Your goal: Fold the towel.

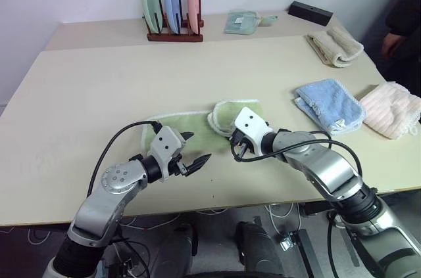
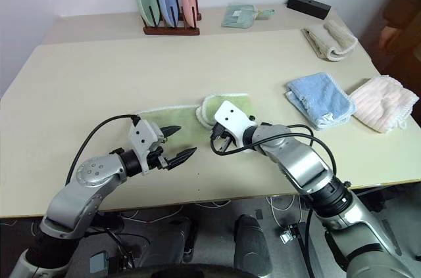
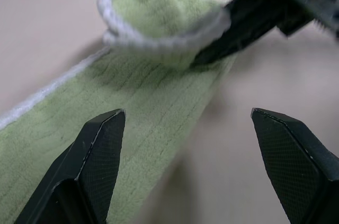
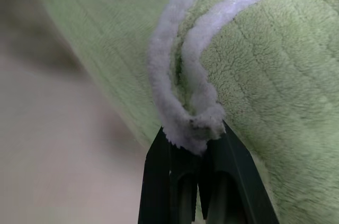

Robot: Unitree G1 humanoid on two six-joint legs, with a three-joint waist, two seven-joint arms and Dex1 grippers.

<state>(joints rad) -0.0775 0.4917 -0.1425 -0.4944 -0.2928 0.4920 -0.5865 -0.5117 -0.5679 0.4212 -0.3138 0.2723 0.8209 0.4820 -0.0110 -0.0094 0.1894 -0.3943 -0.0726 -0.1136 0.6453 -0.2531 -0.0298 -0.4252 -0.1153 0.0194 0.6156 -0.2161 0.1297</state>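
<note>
Lying in the lower middle of the left eye view, the towel (image 1: 197, 127) stretches as a long green strip on the beige bench (image 1: 99, 87), and its right end is lifted and curled over toward the left. The right claw (image 1: 235, 150) is closed tight on the whitish trimmed edge of this lifted end; the right wrist view shows the doubled white edge pinched between the two black fingers (image 4: 159, 181). The left claw (image 1: 196, 150) hovers just beside the near edge of the towel, left of the right claw, with its fingers spread wide and nothing between them. In the left wrist view its two fingertips (image 3: 100, 144) stand far apart, one over the green cloth and the other over the bare bench.

At the right of the frame lie a blue cloth (image 1: 329, 105) and, touching it, a pale pink cloth (image 1: 389, 108). Further up at the right there is a beige rolled cloth (image 1: 335, 46). In the upper middle stands a wooden rack (image 1: 174, 33) with three plates in green, blue and pink. Right of it lie a small greenish dustpan (image 1: 242, 22) and a black box (image 1: 310, 12). At the upper right edge a person (image 1: 401, 22) shows partly.
</note>
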